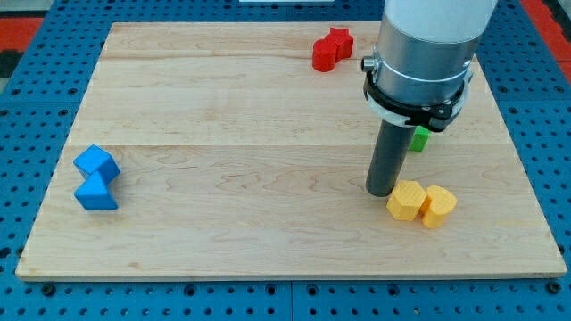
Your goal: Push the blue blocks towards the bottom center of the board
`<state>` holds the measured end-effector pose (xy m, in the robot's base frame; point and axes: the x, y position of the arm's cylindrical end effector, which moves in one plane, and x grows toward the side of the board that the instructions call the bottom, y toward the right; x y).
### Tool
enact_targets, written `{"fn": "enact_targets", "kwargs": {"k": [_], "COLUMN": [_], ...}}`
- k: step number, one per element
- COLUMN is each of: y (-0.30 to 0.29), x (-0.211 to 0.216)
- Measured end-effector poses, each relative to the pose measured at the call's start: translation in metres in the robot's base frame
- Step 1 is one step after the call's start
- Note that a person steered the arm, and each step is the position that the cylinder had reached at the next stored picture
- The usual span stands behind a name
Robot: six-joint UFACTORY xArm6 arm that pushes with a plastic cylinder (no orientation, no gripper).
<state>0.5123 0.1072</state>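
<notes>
Two blue blocks lie at the view's left edge of the wooden board (268,107): a blue cube (96,163) and, touching it just below, a blue wedge-like block (95,193). My tip (382,191) stands far to their right, right of the board's middle. It is just left of the yellow hexagonal block (407,200), touching or almost touching it.
A second yellow block (438,206) touches the first on its right. A green block (418,138) is mostly hidden behind the arm. A red star (340,41) and a red block (324,55) sit at the view's top. A blue pegboard (36,107) surrounds the board.
</notes>
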Motion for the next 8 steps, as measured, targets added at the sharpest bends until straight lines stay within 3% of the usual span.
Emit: {"fn": "enact_targets", "kwargs": {"k": [1,2,3,5,7,8], "y": [-0.010,-0.077,-0.157,-0.347,-0.367,-0.352], "x": [0.019,0.058,0.079,0.076,-0.002,0.005]}}
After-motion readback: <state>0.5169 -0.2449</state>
